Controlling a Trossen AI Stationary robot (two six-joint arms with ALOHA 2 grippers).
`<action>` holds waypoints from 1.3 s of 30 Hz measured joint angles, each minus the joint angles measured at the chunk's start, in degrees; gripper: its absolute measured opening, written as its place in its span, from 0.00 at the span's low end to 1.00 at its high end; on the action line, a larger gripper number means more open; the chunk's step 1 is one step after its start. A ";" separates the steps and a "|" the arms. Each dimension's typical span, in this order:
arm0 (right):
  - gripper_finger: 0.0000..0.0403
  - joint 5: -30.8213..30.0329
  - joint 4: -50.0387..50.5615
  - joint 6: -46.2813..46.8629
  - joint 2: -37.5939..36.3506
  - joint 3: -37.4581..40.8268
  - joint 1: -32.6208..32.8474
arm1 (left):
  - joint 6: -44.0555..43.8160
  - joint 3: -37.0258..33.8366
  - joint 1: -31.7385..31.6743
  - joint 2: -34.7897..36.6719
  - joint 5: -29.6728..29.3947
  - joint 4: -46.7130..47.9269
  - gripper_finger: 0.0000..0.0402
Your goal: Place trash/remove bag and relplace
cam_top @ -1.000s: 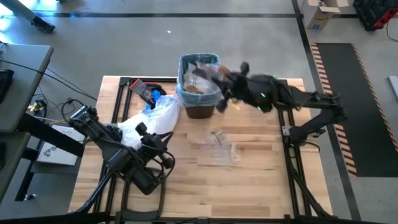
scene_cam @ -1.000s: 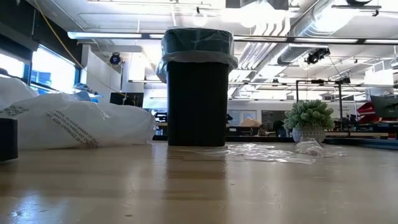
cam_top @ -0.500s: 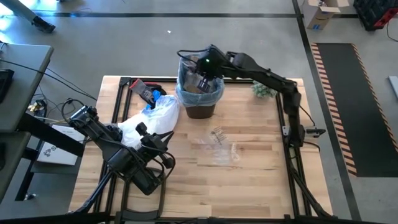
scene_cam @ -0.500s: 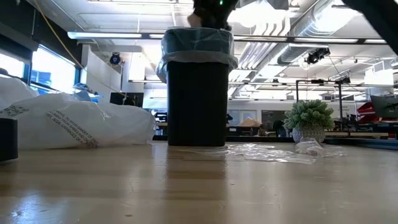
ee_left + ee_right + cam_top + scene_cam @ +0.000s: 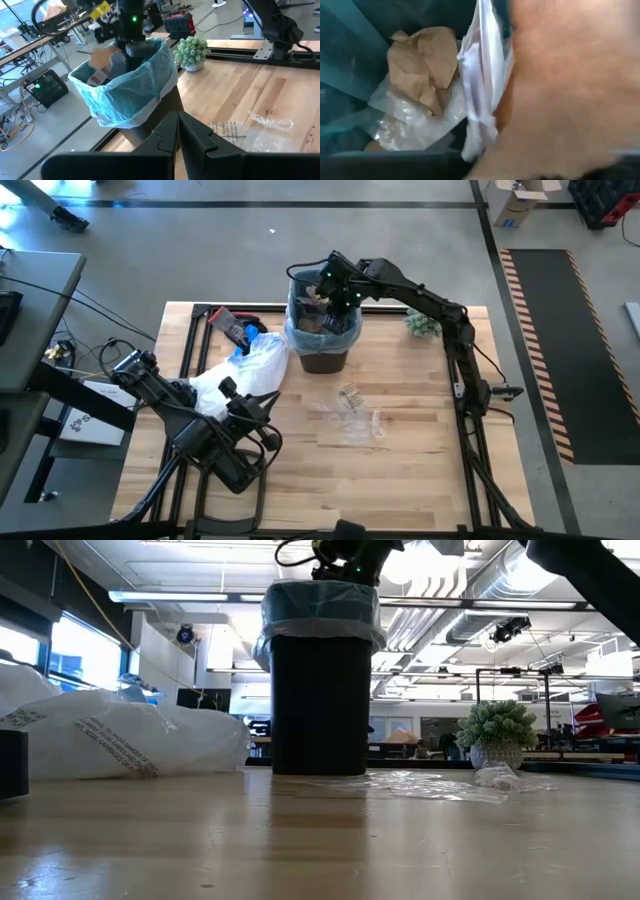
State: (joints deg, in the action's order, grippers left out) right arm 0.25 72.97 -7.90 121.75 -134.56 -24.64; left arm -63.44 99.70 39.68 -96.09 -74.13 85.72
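Far left, over the front-left part of the table: left gripper (image 5: 177,118) parked, fingers (image 5: 167,137) pressed together on nothing, aimed across the boards toward the bin. Beside that arm, a whiter plastic bag (image 5: 248,368) lying slumped on the wood, not the liner of the task. Further right, at the back edge of the table: black bin (image 5: 320,705) standing upright, with the bag (image 5: 125,97), the light-blue liner, seated in it and folded over the rim. Right at the bin's mouth: right gripper (image 5: 335,292), reaching down from its arm, with crumpled brown paper (image 5: 422,62) and a clear wrapper (image 5: 482,85) close before its camera and more litter lower in the liner; whether clamped on a piece or already letting go, impossible to tell from these views. Step in hand, by judgement: dropping trash into the bin, early in the task. To the right and nearer the front, on open wood: clear wrappers (image 5: 350,418) lying loose, well apart from the bin. Rightmost, a small green plant (image 5: 422,326), to be left alone. Next, probably: lift clear of the rim without snagging the thin liner, then swing over to the flat wrappers, a low pinch needed on slippery film; liner removal and replacement not yet begun.
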 joint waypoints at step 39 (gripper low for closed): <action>0.00 5.39 -20.95 13.76 -45.41 57.29 44.87 | -0.05 -10.06 -2.51 -0.07 15.19 -17.74 0.00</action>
State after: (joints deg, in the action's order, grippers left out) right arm 5.64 52.02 5.86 76.34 -77.27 20.23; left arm -63.49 89.64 37.17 -96.16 -58.94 67.99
